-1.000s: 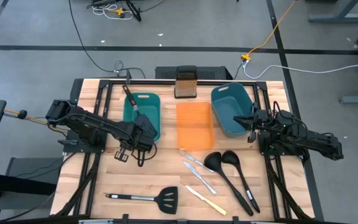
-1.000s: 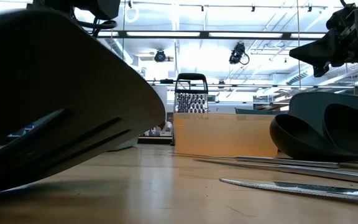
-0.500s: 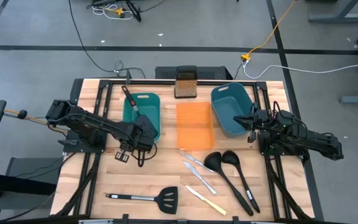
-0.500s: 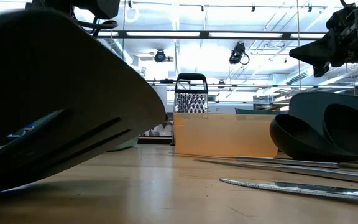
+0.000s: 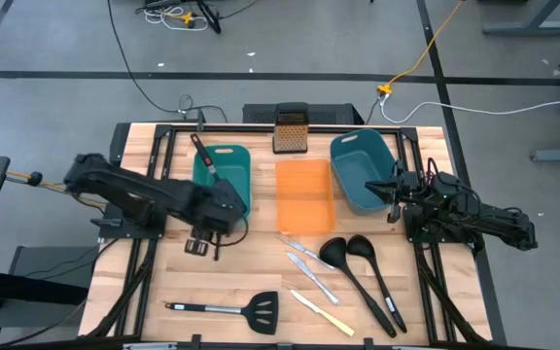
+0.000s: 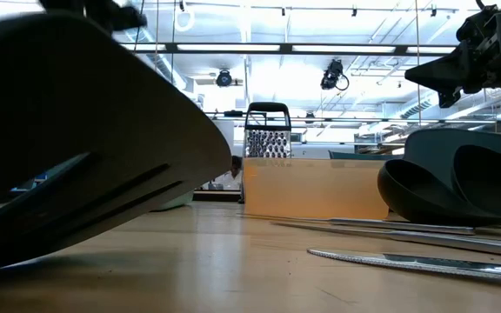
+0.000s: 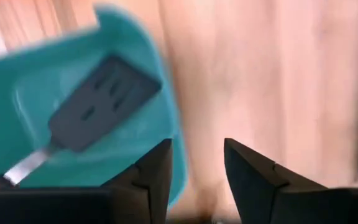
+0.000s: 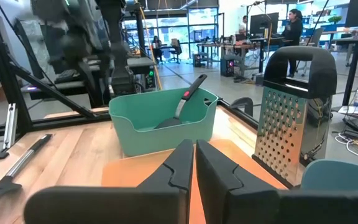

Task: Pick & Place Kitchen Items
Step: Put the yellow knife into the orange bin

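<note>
One black slotted spatula (image 7: 101,102) lies in the left teal bin (image 5: 233,165). Its blade is on the bin's floor, and its handle (image 5: 200,148) leans out over the far rim. My left gripper (image 7: 197,168) hangs open above the bin's near corner, pointing down, with nothing between its fingers. A second spatula (image 5: 229,309) lies near the table's front edge. Two ladles (image 5: 360,275), two silver knives (image 5: 309,267) and a yellow-handled knife (image 5: 325,316) lie on the table at centre right. My right gripper (image 8: 193,162) waits shut and level beside the right teal bin (image 5: 361,170).
An orange tray (image 5: 304,194) sits between the two bins, and a dark box grater (image 5: 290,128) stands behind it at the far edge. In the low view the near spatula's blade (image 6: 85,156) fills the left side. Bare wood shows in front of the left bin.
My left gripper has risen up and a little across from the left bin's near end, mostly in the last half second, and has rolled a little. The spatula in the bin has stayed where it was. My right arm has kept still.
</note>
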